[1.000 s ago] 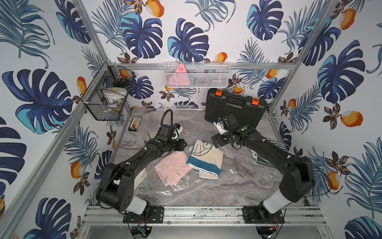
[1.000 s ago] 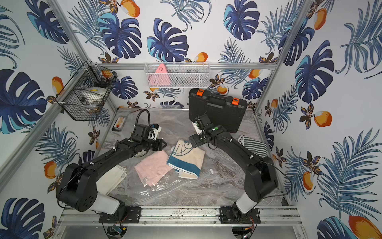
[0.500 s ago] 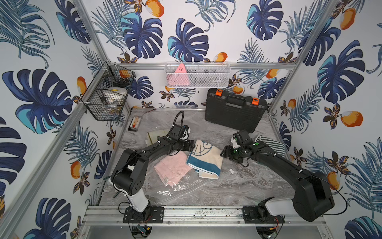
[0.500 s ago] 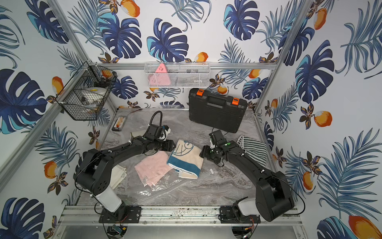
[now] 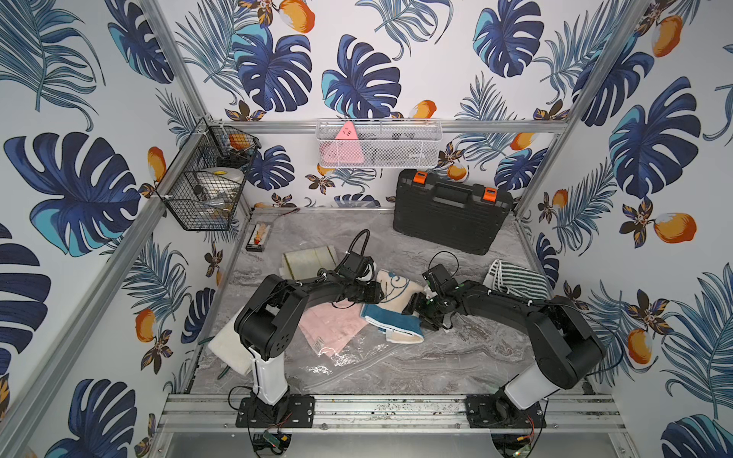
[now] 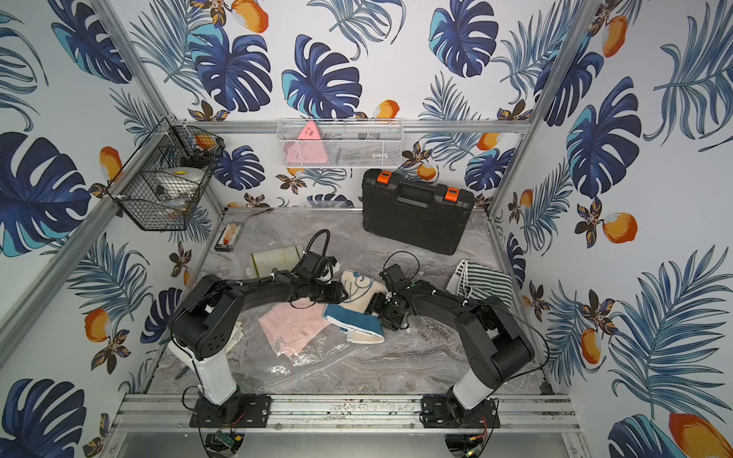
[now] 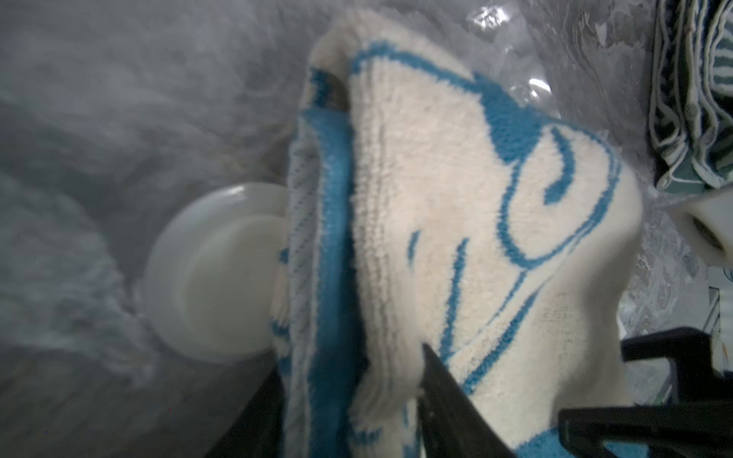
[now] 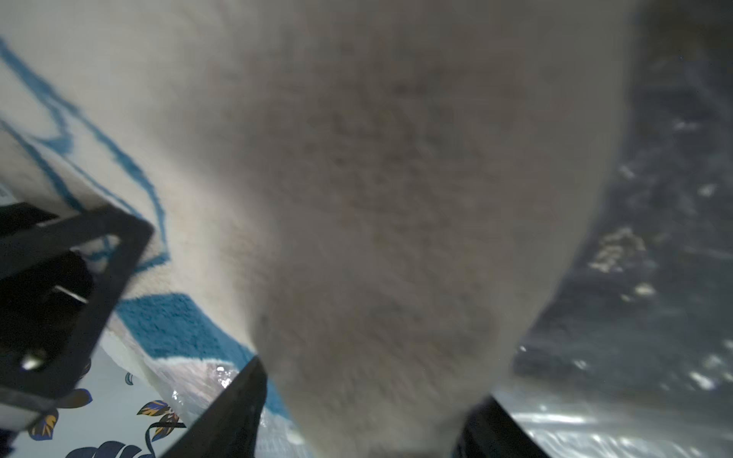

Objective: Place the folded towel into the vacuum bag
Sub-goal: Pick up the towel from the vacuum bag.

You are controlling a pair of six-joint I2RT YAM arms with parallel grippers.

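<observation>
Fluffy cloth towel (image 7: 456, 198), glossy plastic bag (image 5: 345, 359)

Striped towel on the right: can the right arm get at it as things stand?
Probably not yet: the striped towel lies uncovered nearby, but the right gripper is open around the blue-and-cream towel.

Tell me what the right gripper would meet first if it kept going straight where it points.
The towel. It sits between the fingers of the right gripper, so going on would likely press into cloth at once.
</observation>
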